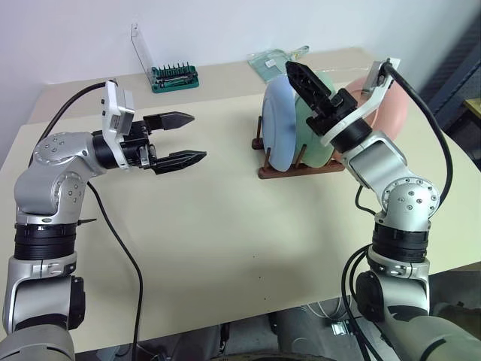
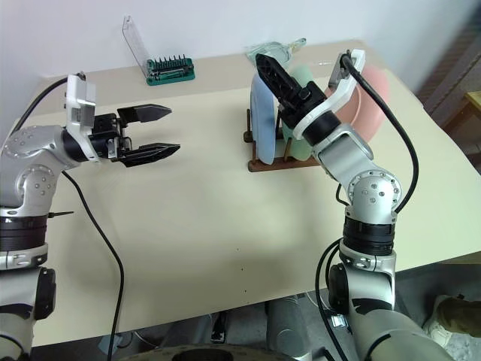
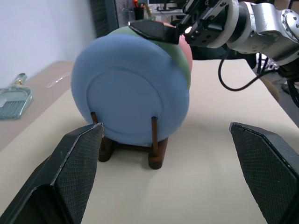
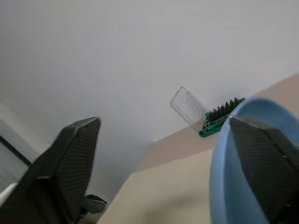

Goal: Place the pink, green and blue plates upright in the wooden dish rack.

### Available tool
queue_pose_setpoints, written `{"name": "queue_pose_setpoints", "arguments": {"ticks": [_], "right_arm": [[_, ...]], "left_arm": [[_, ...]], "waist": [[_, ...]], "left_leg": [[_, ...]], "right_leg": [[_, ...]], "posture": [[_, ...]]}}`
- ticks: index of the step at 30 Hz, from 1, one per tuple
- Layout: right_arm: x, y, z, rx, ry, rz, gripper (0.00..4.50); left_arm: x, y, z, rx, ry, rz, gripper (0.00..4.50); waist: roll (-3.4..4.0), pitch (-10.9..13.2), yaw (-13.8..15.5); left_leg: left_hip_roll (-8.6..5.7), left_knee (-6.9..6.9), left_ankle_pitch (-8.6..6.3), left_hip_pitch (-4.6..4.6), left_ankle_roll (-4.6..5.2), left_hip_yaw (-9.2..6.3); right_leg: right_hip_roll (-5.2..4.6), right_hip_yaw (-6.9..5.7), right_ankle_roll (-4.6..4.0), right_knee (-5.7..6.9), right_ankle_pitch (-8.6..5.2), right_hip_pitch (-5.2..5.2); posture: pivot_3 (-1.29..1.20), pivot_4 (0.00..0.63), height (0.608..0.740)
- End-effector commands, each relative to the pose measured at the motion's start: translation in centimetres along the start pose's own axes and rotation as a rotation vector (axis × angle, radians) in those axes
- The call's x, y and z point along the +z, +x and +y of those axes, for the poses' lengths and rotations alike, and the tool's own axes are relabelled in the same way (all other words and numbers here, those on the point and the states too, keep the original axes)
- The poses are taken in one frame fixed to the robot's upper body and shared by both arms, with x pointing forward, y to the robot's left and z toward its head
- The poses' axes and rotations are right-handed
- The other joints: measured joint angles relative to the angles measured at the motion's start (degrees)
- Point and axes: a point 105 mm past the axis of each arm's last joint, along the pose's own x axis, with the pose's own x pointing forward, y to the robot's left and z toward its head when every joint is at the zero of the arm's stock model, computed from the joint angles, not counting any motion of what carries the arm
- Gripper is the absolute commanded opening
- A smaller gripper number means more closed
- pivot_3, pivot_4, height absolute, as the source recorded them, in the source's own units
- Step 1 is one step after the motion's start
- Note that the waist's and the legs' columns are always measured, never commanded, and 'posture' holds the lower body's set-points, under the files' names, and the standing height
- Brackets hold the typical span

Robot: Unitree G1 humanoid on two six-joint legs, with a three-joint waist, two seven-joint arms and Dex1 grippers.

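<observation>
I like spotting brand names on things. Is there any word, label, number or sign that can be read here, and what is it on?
No readable text anywhere.
Blue plate, green plate, pink plate, wooden dish rack: plain, no markings.
Green tray of screwdriver bits with its clear lid: no label legible.
Clear packet at the table's far edge: any print is too small to read.
Left hand and right hand: no lettering visible.

Matte blue plate (image 3: 131, 88) on a dark wooden rack (image 3: 154, 154) — gripper fingers (image 3: 77, 163) finely textured black.
</observation>
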Motion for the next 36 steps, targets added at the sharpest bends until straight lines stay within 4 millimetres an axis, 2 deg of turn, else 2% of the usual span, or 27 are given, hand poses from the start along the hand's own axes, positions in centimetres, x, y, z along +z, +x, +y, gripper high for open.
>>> {"name": "queue_pose_setpoints", "arguments": {"ticks": [1,2,5,8,10,13,14,15,16,17,20,24,27,28,31,36], "right_arm": [[2.3,0.2,2.3,0.088,-0.054,-0.071,4.45],[2.6,0.2,2.6,0.103,-0.070,-0.079,4.45],[5.9,-0.2,5.4,0.216,-0.174,-0.173,4.45],[8.4,-1.2,5.1,0.216,-0.261,-0.208,4.45],[11.5,-2.7,2.5,0.089,-0.451,-0.238,4.45],[14.6,-4.5,-0.7,-0.126,-0.713,-0.239,4.45],[16.4,-6.3,-3.4,-0.325,-0.815,-0.261,4.45],[17.7,-7.9,-5.1,-0.459,-0.884,-0.277,4.45],[17.9,-9.1,-6.1,-0.524,-0.954,-0.260,4.45],[17.9,-10.2,-7.0,-0.574,-0.976,-0.254,4.45],[17.5,-12.8,-9.5,-0.722,-0.983,-0.216,3.58],[16.6,-14.9,-11.5,-0.841,-1.054,-0.125,1.58],[15.3,-14.8,-12.2,-0.831,-1.040,-0.063,0.03],[15.0,-14.8,-12.5,-0.836,-1.028,-0.054,0.03],[12.3,-14.3,-13.7,-0.800,-0.965,0.058,0.03],[9.4,-12.1,-13.1,-0.646,-0.905,0.164,0.03]], "left_arm": [[1.2,-0.1,-0.4,-0.022,0.032,-0.032,4.50],[1.1,-0.1,-0.4,-0.021,0.033,-0.031,4.50],[1.5,0.2,-0.2,-0.020,0.042,-0.052,4.50],[1.7,0.5,-0.3,-0.031,0.036,-0.068,4.50],[1.6,0.6,-0.4,-0.039,0.025,-0.074,4.50],[1.2,0.7,-0.7,-0.048,0.013,-0.075,4.50],[1.1,1.0,-0.8,-0.054,0.010,-0.080,4.50],[1.0,1.2,-1.0,-0.058,0.007,-0.085,4.50],[1.0,1.5,-1.1,-0.062,0.002,-0.093,4.50],[1.1,1.7,-1.2,-0.067,-0.003,-0.100,4.50],[1.1,2.0,-1.2,-0.079,0.002,-0.104,4.50],[1.3,2.1,-1.0,-0.106,-0.008,-0.103,4.50],[1.2,2.0,-1.1,-0.118,-0.013,-0.097,4.50],[1.1,1.9,-1.1,-0.119,-0.013,-0.096,4.50],[1.3,1.9,-1.1,-0.120,-0.008,-0.112,4.50],[1.2,1.9,-1.2,-0.114,-0.004,-0.110,4.50]], "waist": [[0.00,0.00,0.00],[0.00,0.00,0.00],[0.02,0.01,0.04],[-0.02,-0.01,0.44],[-0.04,-0.03,0.90],[-0.05,-0.03,1.74],[-0.05,-0.03,1.74],[-0.06,-0.04,1.87],[-0.08,-0.04,1.87],[-0.08,-0.04,1.90],[-0.02,-0.06,1.51],[0.01,-0.07,1.31],[0.02,-0.08,1.43],[0.02,-0.08,1.44],[0.01,-0.08,1.54],[0.01,-0.08,1.57]], "left_leg": [[0.00,0.00,0.00,0.00,0.00,0.00],[0.00,0.00,0.00,0.00,0.00,0.00],[0.00,0.00,0.00,-0.02,0.00,0.01],[-0.01,0.00,0.00,-0.02,0.00,0.00],[0.00,0.01,-0.01,-0.01,0.02,-0.03],[-0.03,0.05,-0.04,0.01,0.07,0.06],[-0.04,0.05,-0.04,0.03,0.07,0.07],[-0.04,0.05,-0.04,0.04,0.07,0.08],[-0.04,0.05,-0.04,0.07,0.07,0.08],[-0.03,0.05,-0.03,0.06,0.06,0.08],[-0.01,0.04,-0.03,0.06,0.06,0.15],[0.10,0.04,-0.03,0.13,0.06,0.38],[0.13,0.04,-0.03,0.14,0.06,0.41],[0.12,0.04,-0.03,0.14,0.06,0.41],[0.13,0.05,-0.03,0.14,0.06,0.39],[0.13,0.05,-0.03,0.14,0.05,0.38]], "right_leg": [[0.00,0.00,0.00,-0.01,0.00,0.00],[0.00,0.00,0.00,-0.02,0.00,0.00],[0.00,0.00,0.00,-0.02,0.00,-0.02],[-0.01,-0.02,0.00,-0.05,0.00,0.00],[-0.01,-0.07,0.00,-0.15,0.00,0.07],[-0.02,-0.06,0.01,-0.23,0.01,0.13],[-0.03,-0.06,0.01,-0.22,0.00,0.14],[-0.03,-0.06,0.01,-0.22,0.00,0.14],[-0.04,-0.06,0.01,-0.21,0.00,0.17],[-0.04,-0.06,0.01,-0.22,0.01,0.19],[-0.05,0.01,0.00,-0.21,0.01,0.16],[0.04,0.18,-0.07,-0.18,0.07,0.11],[0.09,0.18,-0.08,-0.20,0.10,0.13],[0.09,0.19,-0.07,-0.21,0.11,0.14],[0.09,0.18,-0.07,-0.22,0.11,0.15],[0.09,0.18,-0.06,-0.24,0.12,0.15]], "posture": [[0.00,0.150,0.740],[0.00,0.150,0.740],[0.00,0.150,0.740],[0.00,0.150,0.740],[0.00,0.150,0.740],[0.00,0.150,0.740],[0.00,0.150,0.740],[0.00,0.150,0.740],[0.00,0.150,0.740],[0.00,0.150,0.740],[0.00,0.150,0.740],[0.00,0.150,0.740],[0.00,0.150,0.740],[0.00,0.150,0.740],[0.00,0.150,0.740],[0.00,0.150,0.740]]}}
